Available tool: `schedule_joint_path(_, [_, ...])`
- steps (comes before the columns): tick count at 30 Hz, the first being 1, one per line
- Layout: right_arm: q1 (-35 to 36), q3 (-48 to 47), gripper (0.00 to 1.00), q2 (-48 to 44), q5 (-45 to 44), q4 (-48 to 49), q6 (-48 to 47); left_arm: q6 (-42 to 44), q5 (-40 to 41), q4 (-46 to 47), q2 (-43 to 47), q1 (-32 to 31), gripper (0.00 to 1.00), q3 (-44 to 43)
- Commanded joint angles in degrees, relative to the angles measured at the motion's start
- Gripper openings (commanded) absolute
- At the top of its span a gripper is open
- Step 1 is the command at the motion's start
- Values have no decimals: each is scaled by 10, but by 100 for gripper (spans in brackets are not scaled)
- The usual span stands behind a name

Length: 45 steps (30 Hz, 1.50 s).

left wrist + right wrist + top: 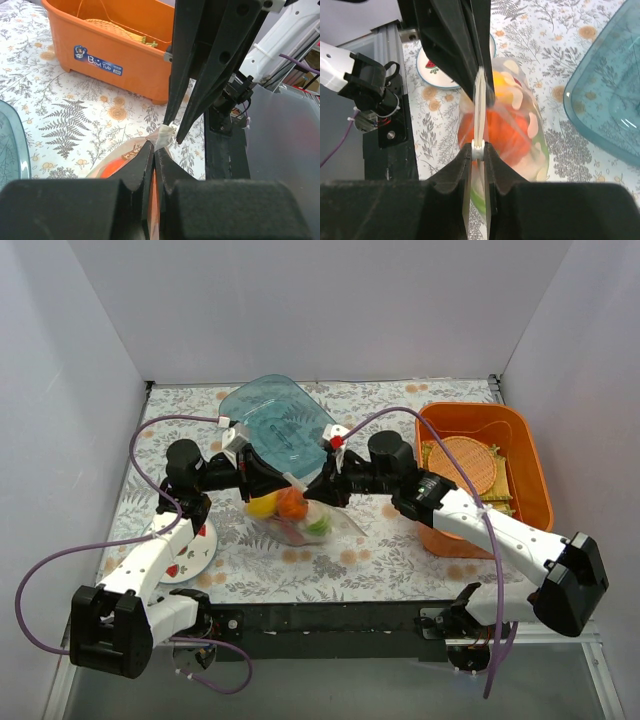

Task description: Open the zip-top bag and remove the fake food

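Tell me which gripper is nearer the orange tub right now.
Right. The right gripper pinches the zip-top bag at its top, on the side facing the orange tub. The left gripper pinches the same bag just beyond it, farther from the tub.

This is a robotics lab test cell, not a home. Plain white panels [60, 390] close the work area on three sides. The left arm [150, 565] and the right arm [510, 530] are bolted to a black rail [330, 618] on a grey metal profile [382, 40]. A purple cable [180, 418] runs loose above a flowered cloth [400, 560].
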State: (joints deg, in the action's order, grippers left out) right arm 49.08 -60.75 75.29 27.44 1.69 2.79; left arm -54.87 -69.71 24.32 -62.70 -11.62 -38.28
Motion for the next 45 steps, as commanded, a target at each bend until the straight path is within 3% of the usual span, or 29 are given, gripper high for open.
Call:
schedule_joint_path(1, [0,58,6,-43,-38,-16,-3,4,34,16,28,2,0,-10])
schedule_joint_path(14, [-1,291,6,-250,-122,-67,84,28,111,-13,39,3,0,-12])
schedule_joint_path(28, [-1,355,6,-372,-161,-165,179,26,134,-5,40,6,0,-6])
schedule_joint_path(29, [-1,356,7,-378,-161,-165,180,21,128,1,39,6,0,-6])
schedule_joint_path(33, [0,336,41,-385,-171,-167,177,7,104,16,30,6,0,-6])
schedule_joint_path(36, [-1,284,54,-369,-179,-178,159,5,84,21,24,6,0,-7])
schedule_joint_path(39, [0,224,62,-348,-206,-192,143,-2,62,29,24,6,0,-6])
schedule_joint_path(45, [-1,134,62,-310,-266,-162,116,3,30,23,28,6,0,-5])
